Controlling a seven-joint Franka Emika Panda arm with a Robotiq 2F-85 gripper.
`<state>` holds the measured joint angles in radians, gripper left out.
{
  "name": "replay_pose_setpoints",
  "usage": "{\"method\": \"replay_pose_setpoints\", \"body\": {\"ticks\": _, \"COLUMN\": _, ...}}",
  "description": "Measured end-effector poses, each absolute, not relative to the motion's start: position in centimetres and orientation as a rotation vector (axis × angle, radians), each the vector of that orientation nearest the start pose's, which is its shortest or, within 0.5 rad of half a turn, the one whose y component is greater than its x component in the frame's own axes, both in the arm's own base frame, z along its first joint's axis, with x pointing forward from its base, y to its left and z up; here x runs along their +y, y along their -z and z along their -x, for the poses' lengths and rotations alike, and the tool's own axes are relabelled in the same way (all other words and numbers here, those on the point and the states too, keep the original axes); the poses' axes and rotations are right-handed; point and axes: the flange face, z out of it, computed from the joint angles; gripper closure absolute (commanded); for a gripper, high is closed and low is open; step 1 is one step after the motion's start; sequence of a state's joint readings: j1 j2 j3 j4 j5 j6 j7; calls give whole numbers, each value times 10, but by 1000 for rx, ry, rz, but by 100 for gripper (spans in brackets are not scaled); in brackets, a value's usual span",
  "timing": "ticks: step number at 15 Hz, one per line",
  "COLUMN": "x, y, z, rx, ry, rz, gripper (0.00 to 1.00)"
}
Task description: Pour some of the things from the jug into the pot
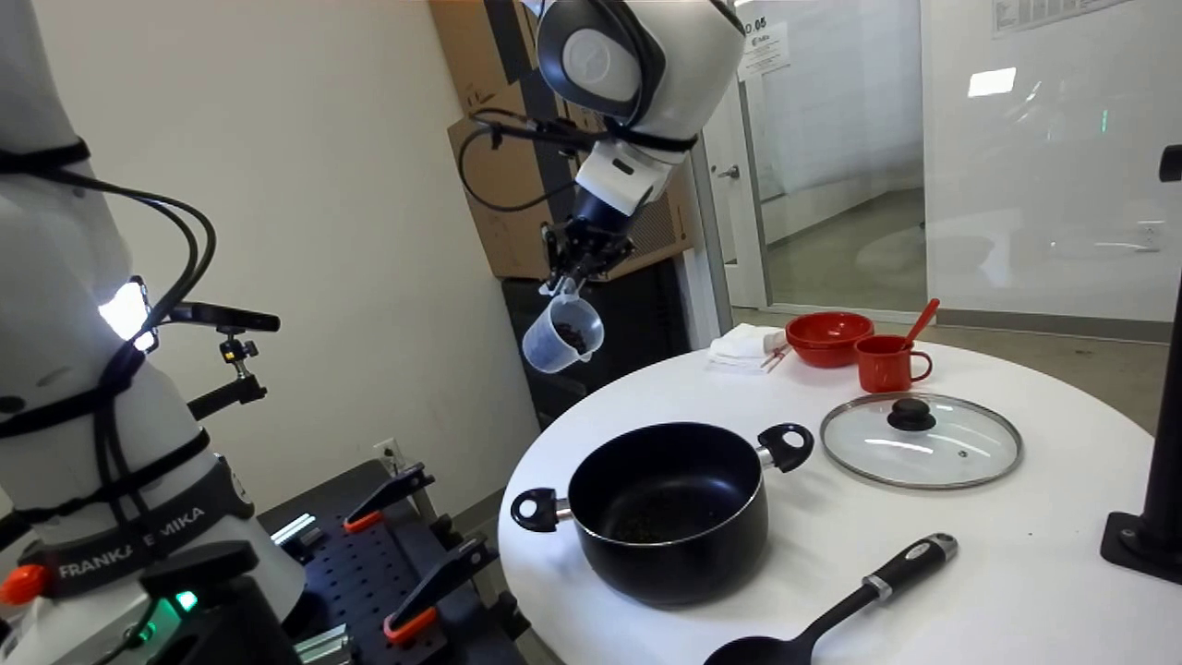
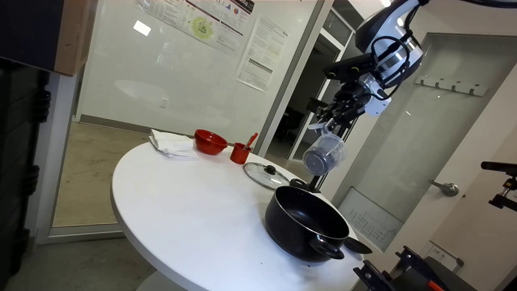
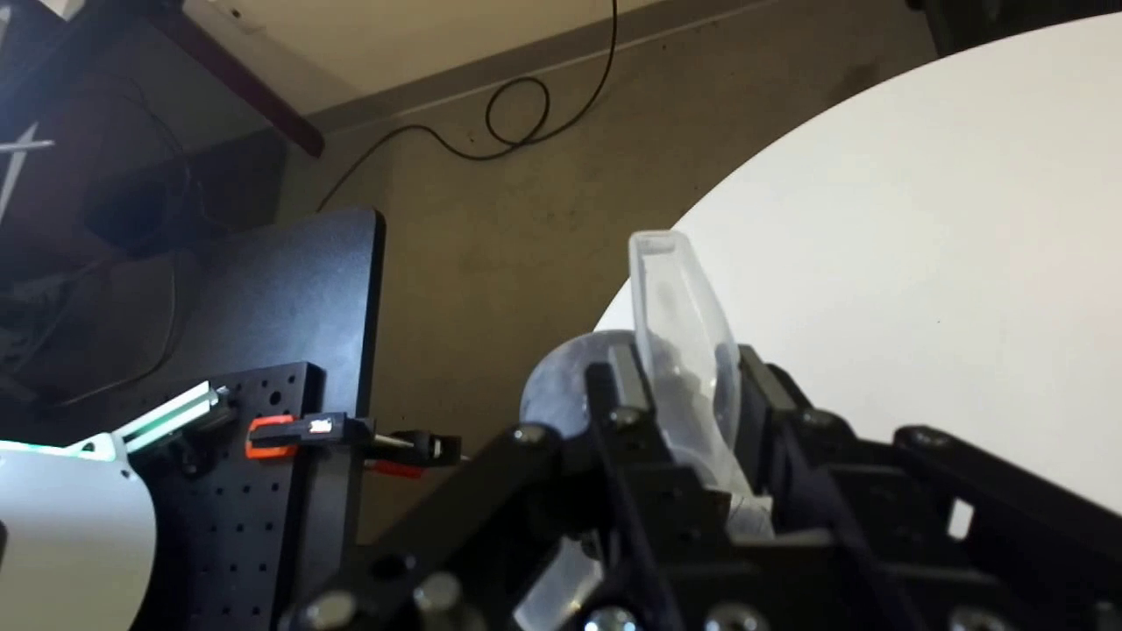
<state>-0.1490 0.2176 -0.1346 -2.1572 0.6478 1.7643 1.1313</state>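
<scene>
Jug (image 1: 554, 340): aloft, tilted with its mouth toward the near right in an exterior view, probably so that what it holds lies close to the lip.
Jaws: closed to the thickness of the jug's handle (image 3: 675, 324), which they pinch in the wrist view; this hold leaves the mouth free to pour.
Dark pieces (image 1: 571, 338): inside the jug; further tipping would likely send some out, and only some are wanted.
Pot (image 1: 674, 573): upright on the table (image 1: 997, 573), lower than the jug; faint specks (image 1: 651, 526) on its floor suggest a little is already in. Whether the jug is squarely over it, I cannot tell.
Glass lid (image 1: 923, 454): flat at the pot's far right in an exterior view, apart from it, leaving it uncovered for filling.
Red mug (image 1: 882, 368) and red bowls (image 1: 822, 353): farther off, probably out of the pour's way.
</scene>
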Motion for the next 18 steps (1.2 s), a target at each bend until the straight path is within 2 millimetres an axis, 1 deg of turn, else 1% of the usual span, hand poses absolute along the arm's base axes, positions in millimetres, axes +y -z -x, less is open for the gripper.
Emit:
{"method": "replay_pose_setpoints", "body": {"ticks": 4, "x": -112, "y": -253, "z": -500, "rx": 1984, "ry": -1168, "rz": 1668, "gripper": 93}}
{"method": "replay_pose_setpoints", "body": {"ticks": 11, "x": -143, "y": -201, "z": -501, "rx": 1815, "ry": -1228, "rz": 1703, "gripper": 93}}
{"method": "replay_pose_setpoints", "body": {"ticks": 14, "x": -154, "y": -187, "z": -502, "rx": 1746, "ry": -1248, "rz": 1646, "gripper": 93}}
{"method": "replay_pose_setpoints", "body": {"ticks": 18, "x": -163, "y": -175, "z": -506, "rx": 1687, "ry": -1300, "rz": 1517, "gripper": 93}}
